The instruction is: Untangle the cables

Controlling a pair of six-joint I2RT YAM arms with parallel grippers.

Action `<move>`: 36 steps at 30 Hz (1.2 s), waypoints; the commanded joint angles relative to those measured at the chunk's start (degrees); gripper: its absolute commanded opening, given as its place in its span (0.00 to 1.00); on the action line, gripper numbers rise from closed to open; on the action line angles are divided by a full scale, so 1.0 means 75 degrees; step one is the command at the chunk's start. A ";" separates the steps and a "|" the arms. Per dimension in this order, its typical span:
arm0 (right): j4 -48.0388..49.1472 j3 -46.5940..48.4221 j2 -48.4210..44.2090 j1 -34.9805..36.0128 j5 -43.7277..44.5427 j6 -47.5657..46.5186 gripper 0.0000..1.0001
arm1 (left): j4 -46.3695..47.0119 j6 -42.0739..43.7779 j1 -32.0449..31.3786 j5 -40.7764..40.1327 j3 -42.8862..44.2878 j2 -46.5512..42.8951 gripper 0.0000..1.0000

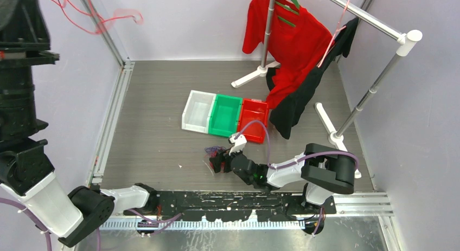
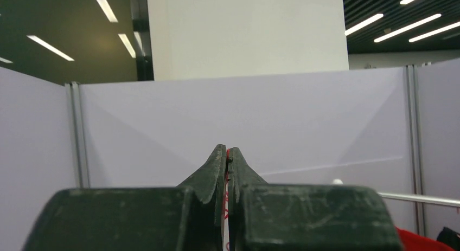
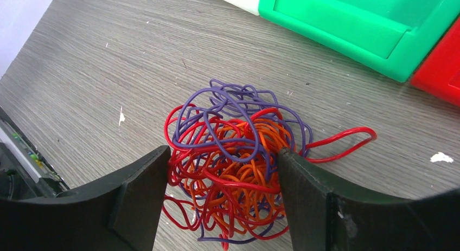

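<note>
The cables [image 3: 233, 153] lie as a fist-sized tangle of red, orange and purple loops on the grey table, also visible in the top view as the tangle [image 1: 215, 152]. My right gripper [image 3: 222, 152] is open, low over the table, with one finger on each side of the tangle and both touching its outer loops. One red loop [image 3: 347, 142] sticks out to the right. My left gripper [image 2: 228, 153] is raised high and shut on a thin red cable [image 2: 226, 199]. Loose red cable loops [image 1: 103, 20] hang in the air at the top left.
A white bin [image 1: 198, 111], a green bin [image 1: 226, 115] and a red bin [image 1: 253, 116] stand in a row just beyond the tangle. A clothes rack [image 1: 374, 23] with a red garment [image 1: 293, 39] and a black garment [image 1: 304, 94] fills the back right. A thin pink hanger [image 1: 335, 34] hangs from its rod.
</note>
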 commanded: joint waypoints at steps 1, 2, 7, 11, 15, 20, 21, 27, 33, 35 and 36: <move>-0.0057 -0.0080 0.0031 0.0089 0.0261 0.0162 0.76 | 0.0791 0.0222 -0.0034 -0.0056 0.0103 0.0029 0.00; -0.0074 -0.0077 0.0003 0.0090 0.0265 0.0162 0.76 | 0.0620 0.0150 -0.0034 0.0128 0.0006 -0.0018 0.00; -0.0427 0.0052 -0.0309 0.0096 0.0249 0.0151 0.76 | 0.0355 0.0034 -0.0034 0.0428 -0.1171 -0.0514 0.00; -0.0839 0.0146 -0.0944 0.0090 0.0278 0.0079 0.78 | -0.0020 -0.0003 -0.0039 0.0628 -0.1850 -0.0792 0.00; -0.1751 0.0512 -0.1664 0.0084 0.0318 -0.0024 0.83 | -0.0639 -0.0205 -0.0033 0.1029 -0.2554 -0.1056 0.00; -0.2534 0.1115 -0.2220 0.0077 0.0184 -0.0283 0.97 | -0.1135 -0.0486 -0.0034 0.1599 -0.3757 -0.1404 0.00; -0.2650 0.1251 -0.2281 0.0072 0.0158 -0.0345 0.98 | -0.1250 -0.0548 -0.0034 0.1797 -0.3961 -0.1437 0.00; -0.3506 0.2258 -0.2468 -0.0050 0.0143 -0.0638 0.99 | -0.2073 -0.0795 -0.0034 0.2838 -0.4615 -0.1170 0.00; -0.3922 0.2890 -0.2175 -0.0658 -0.0003 -0.0533 0.95 | -0.1708 -0.0571 -0.0032 0.2675 -0.5287 -0.0853 0.00; -0.3996 0.3015 -0.2066 -0.0899 -0.0138 -0.0411 0.93 | -0.1509 -0.0399 -0.0034 0.2590 -0.5438 -0.0695 0.00; -0.4009 0.3037 -0.2023 -0.0996 -0.0174 -0.0360 0.92 | -0.1424 -0.0290 -0.0034 0.2482 -0.5510 -0.0598 0.00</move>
